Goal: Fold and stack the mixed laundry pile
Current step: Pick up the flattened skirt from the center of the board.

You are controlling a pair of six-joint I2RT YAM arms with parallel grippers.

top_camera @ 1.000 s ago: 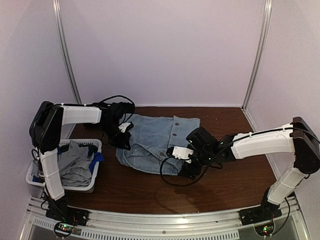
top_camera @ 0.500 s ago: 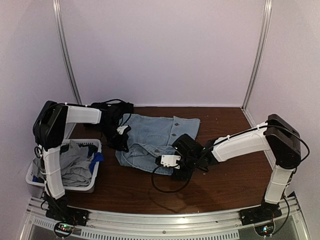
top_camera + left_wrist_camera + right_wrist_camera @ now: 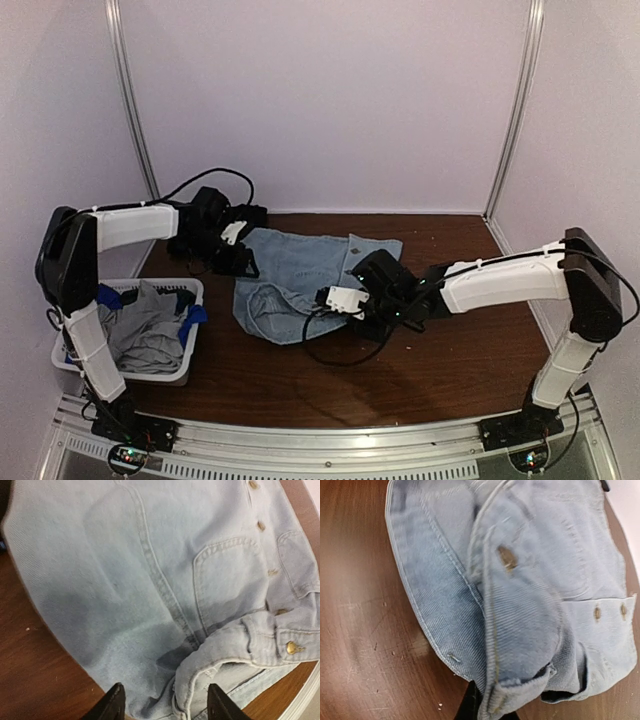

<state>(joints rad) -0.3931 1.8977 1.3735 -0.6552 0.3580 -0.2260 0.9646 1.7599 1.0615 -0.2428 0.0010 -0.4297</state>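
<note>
One rumpled lt-blue denim piece

Denim piece: light-blue woven cloth, matt, ribbed; buttons brassy metal, shiny. Table beneath it: dark wood, smooth, scuffed. Basket left of it: white plastic.

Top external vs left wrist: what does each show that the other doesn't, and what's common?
Top external only: white basket holding grey and blue garments, both arms, right gripper. Left wrist only: brass buttons, chest pocket, seam stitching. Both: light-blue denim piece on the brown table, with the left gripper at its edge.
</note>
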